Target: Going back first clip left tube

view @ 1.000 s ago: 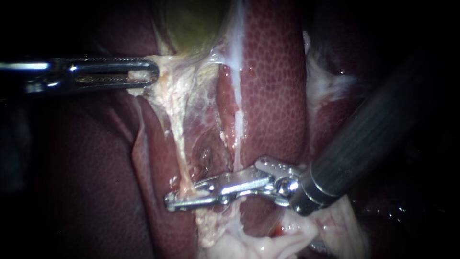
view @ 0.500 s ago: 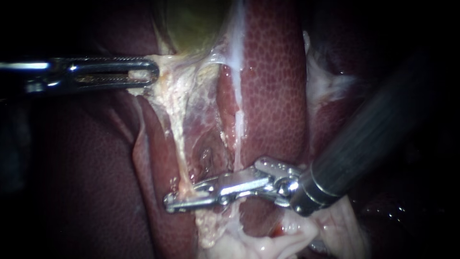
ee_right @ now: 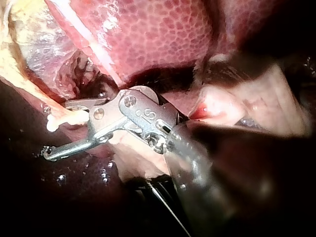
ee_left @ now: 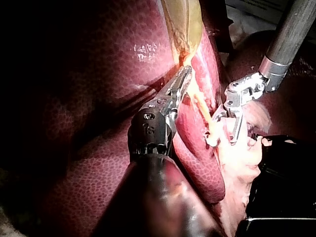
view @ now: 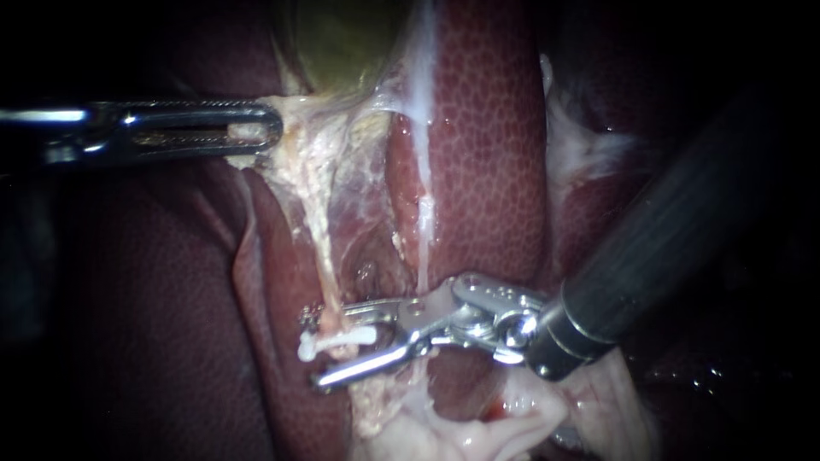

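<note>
The right instrument's pincer [view: 314, 352] stands released, its limbs straddling the white clip [view: 340, 341] across the left tube [view: 321, 256] — a pale, stringy cord on pebbled liver [view: 487, 128]. Backing away well means sliding straight along its shaft, snagging neither; whether the lower limb touches tissue is unclear. The left instrument's pincer [view: 275, 132] is clenched on fibrous tissue [view: 299, 115] under the gallbladder [view: 342, 43] — keep that taut.
</note>
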Controlling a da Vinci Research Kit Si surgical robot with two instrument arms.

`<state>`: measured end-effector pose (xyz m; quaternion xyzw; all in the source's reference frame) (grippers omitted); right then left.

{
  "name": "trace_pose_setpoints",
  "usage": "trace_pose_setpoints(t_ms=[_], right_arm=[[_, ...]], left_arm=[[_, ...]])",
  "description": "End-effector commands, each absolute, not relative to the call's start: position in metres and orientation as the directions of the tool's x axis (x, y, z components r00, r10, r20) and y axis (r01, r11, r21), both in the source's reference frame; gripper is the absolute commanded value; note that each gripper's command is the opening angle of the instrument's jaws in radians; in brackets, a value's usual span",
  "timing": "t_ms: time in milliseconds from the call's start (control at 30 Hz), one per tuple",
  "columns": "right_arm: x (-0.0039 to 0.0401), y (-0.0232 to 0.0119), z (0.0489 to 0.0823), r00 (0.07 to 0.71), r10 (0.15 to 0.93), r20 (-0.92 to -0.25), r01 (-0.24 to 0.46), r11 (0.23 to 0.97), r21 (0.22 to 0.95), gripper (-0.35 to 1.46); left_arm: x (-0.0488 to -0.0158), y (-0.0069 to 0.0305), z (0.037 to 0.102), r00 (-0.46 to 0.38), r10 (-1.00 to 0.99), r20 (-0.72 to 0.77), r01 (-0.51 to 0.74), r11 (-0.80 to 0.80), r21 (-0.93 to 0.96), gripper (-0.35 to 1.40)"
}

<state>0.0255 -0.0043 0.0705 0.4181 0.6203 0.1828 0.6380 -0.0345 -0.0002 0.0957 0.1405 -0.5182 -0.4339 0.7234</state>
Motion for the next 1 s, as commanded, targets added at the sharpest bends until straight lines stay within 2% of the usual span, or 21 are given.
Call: trace_pose_setpoints(t_ms=[33,333,500,700,1000], right_arm=[[0.0254,-0.0042,0.0707,0.161,0.751,-0.641,0.28,0.587,0.759,0.6],[0.0223,-0.0027,0.0728,0.153,0.744,-0.65,0.262,0.604,0.753,0.6],[0.0202,-0.0018,0.0727,0.145,0.731,-0.667,0.256,0.623,0.739,0.6],[0.0164,0.0,0.0703,0.129,0.697,-0.706,0.247,0.667,0.703,0.6],[0.0111,0.0022,0.0654,0.178,0.649,-0.74,0.208,0.71,0.673,0.6]], left_arm=[[-0.0345,-0.0002,0.0956,0.086,-0.773,0.628,0.482,0.584,0.653,-0.35],[-0.0343,-0.0003,0.0956,0.086,-0.773,0.628,0.482,0.585,0.653,-0.35],[-0.0343,-0.0004,0.0956,0.087,-0.773,0.629,0.482,0.585,0.653,-0.35],[-0.0343,-0.0005,0.0956,0.087,-0.773,0.629,0.482,0.585,0.653,-0.35],[-0.0345,-0.0005,0.0958,0.086,-0.772,0.63,0.483,0.585,0.651,-0.35]])
